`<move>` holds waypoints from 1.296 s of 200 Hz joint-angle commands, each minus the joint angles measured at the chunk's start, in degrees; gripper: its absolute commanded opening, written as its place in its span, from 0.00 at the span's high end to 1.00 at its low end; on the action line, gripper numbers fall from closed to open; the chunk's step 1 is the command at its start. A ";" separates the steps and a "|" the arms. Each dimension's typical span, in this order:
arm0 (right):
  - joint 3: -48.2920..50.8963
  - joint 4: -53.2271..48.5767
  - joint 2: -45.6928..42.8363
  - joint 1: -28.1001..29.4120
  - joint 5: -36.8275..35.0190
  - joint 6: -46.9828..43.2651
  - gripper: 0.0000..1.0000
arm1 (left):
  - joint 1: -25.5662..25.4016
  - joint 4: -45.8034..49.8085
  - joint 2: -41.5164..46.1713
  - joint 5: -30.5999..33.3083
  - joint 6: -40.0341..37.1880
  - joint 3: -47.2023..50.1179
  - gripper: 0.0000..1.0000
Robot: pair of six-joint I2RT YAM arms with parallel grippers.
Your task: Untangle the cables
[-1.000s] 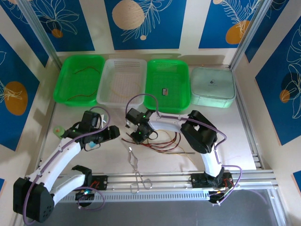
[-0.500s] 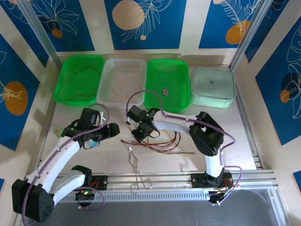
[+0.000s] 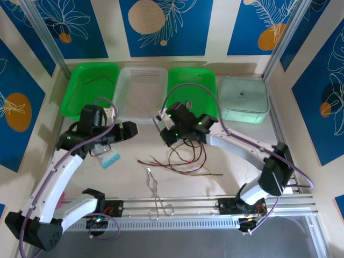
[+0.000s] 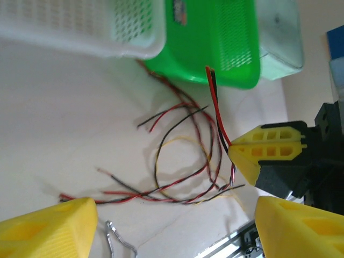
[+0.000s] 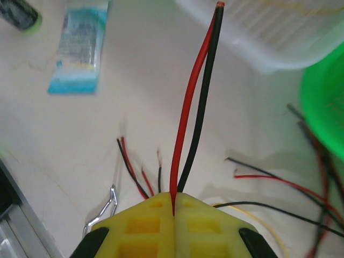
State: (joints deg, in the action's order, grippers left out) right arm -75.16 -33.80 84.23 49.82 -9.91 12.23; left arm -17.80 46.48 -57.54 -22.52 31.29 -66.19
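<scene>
Two cables (image 5: 212, 32) stand pinched between the closed right fingers (image 5: 145, 228).

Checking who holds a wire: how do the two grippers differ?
The right gripper is shut on a red-and-black cable pair; the left gripper is open, empty. The right is above the loose cables; the left is beside them. Both have yellow fingers.

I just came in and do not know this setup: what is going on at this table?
Two robot arms are working on a tangle of thin cables on the table. The right gripper is shut on a red-and-black wire pair and holds it up above the pile. The left gripper hangs open to the side, holding nothing. The other cables lie loosely crossed on the table.
</scene>
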 commanded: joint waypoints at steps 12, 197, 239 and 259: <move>-1.58 1.38 -7.54 0.79 -6.71 -0.45 1.00 | 1.33 7.06 -3.03 -2.99 -4.41 -11.57 0.23; 13.76 32.90 -15.83 9.85 -17.41 8.04 0.99 | -11.03 -41.18 -2.78 -14.16 12.50 5.55 0.68; 15.78 34.63 -16.73 10.93 -18.12 10.27 0.99 | -13.52 -46.19 -5.12 -13.83 14.00 6.27 0.80; 15.61 34.01 -16.73 11.35 -18.46 10.10 1.00 | -13.74 -43.45 -5.26 -12.44 12.44 5.72 0.82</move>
State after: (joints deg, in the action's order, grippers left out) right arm -59.70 -2.13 69.08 60.60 -26.48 21.17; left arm -30.81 4.51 -63.05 -35.55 44.71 -60.25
